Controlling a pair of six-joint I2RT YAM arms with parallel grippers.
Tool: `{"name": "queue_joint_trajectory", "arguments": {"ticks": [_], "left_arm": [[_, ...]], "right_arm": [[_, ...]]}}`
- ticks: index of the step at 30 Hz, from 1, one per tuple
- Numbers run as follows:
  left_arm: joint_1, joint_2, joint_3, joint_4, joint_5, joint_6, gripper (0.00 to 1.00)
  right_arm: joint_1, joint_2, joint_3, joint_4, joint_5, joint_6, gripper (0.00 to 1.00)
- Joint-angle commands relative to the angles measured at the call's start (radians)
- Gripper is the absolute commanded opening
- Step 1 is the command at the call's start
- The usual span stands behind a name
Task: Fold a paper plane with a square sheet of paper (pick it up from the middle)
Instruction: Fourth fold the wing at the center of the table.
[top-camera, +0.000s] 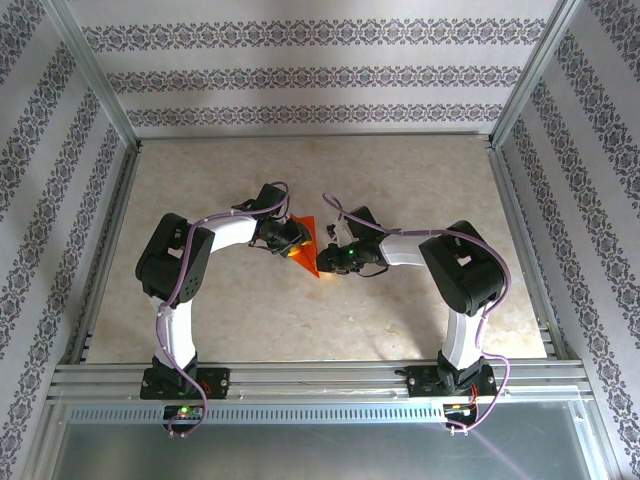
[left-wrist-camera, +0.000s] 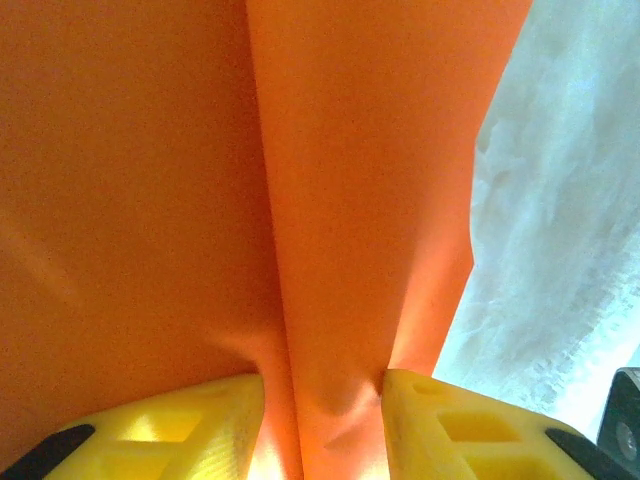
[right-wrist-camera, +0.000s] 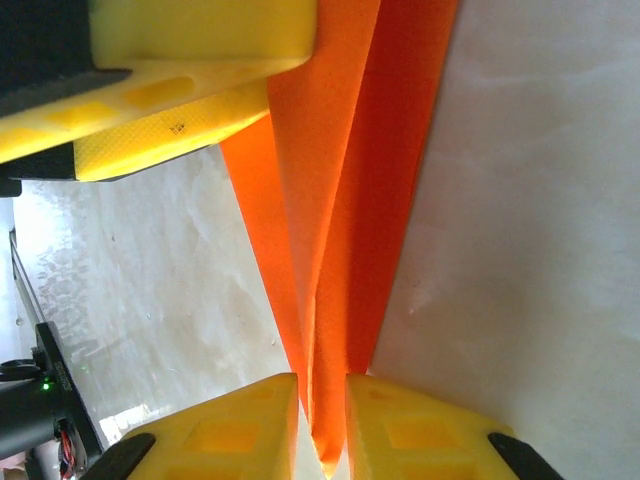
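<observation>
orange-red paper (top-camera: 307, 245) is seen near the middle of the table (top-camera: 300, 330), lying between the two grippers as a narrow triangle whose point is directed toward the near edge. the left gripper (top-camera: 291, 238) is placed at the paper's left side and the right gripper (top-camera: 325, 258) at its near right corner; both arms are bent inward from their bases. in the left wrist view a raised fold of the paper (left-wrist-camera: 150, 200) is run lengthwise between the yellow fingers (left-wrist-camera: 190, 430), and both pads are held apart astride it, so the left gripper (left-wrist-camera: 322, 390) is recorded as part open around the fold. in the right wrist view the paper (right-wrist-camera: 340, 200) is seen as several creased layers narrowing into the slim gap of the right gripper (right-wrist-camera: 322, 390), which is recorded as still part open around that folded edge. the left gripper's fingers (right-wrist-camera: 180, 130) are noted at the upper left of that view, touching the far end of the paper. pale marbled table surface is visible on both sides of the paper.
</observation>
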Motion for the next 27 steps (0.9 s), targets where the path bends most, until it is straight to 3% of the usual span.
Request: {"name": "queue_joint_trajectory", "arguments": {"ticks": [1,27], "left_arm": [[-0.013,0.115,-0.056,-0.187,-0.116,0.036,0.40],[-0.015,0.136,-0.039,-0.208,-0.119,0.042,0.41]], "right_arm": [[-0.013,-0.012,0.042,-0.013,0.008,0.014,0.21],[-0.034,0.080,0.102,-0.027,0.013,0.081,0.17]]}}
